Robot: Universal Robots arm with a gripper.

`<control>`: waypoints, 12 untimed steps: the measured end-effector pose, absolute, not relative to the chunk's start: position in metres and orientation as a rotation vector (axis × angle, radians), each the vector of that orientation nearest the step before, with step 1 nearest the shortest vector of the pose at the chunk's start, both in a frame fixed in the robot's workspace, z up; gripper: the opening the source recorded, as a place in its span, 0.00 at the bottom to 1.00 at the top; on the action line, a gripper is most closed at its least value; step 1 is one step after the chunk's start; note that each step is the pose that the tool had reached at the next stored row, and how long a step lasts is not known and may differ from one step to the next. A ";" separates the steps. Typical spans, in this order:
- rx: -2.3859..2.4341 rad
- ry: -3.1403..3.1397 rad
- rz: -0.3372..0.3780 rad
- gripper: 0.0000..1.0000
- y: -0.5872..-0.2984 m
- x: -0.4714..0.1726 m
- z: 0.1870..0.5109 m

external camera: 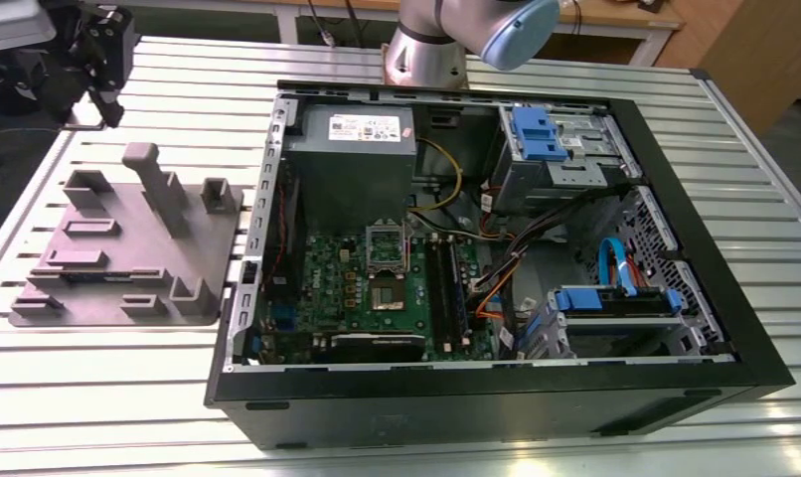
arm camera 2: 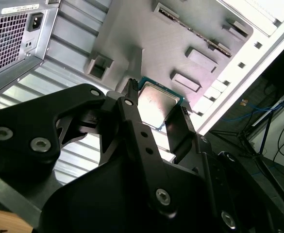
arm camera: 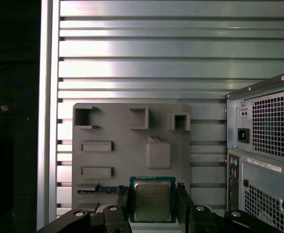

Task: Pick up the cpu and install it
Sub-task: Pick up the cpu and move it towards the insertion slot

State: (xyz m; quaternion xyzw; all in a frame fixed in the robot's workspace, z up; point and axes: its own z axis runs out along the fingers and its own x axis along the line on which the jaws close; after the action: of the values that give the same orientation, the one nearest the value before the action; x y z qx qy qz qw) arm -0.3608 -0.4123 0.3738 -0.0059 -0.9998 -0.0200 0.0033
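The gripper (external camera: 95,109), up at the exterior view's upper left, had its fingers clamped on the cpu (arm camera: 152,200), the grey holder tray (arm camera: 112,160) behind it in both wrist views.

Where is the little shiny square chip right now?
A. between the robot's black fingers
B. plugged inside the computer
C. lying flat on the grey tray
A: in both wrist views the chip sits between the two fingers, held up over the grey tray.

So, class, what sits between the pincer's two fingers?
The cpu sits there, flanked by both fingers of the pincer; both wrist views show it.
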 end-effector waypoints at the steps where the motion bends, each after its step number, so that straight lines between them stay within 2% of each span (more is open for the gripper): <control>1: -0.018 -3.134 -0.063 0.47 -0.412 -0.361 0.374; 12: -0.018 -3.134 -0.063 0.47 -0.412 -0.358 0.374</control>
State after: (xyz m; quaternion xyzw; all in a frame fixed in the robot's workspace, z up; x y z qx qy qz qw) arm -0.3584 -0.4123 0.3737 -0.0058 -0.9998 -0.0201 0.0032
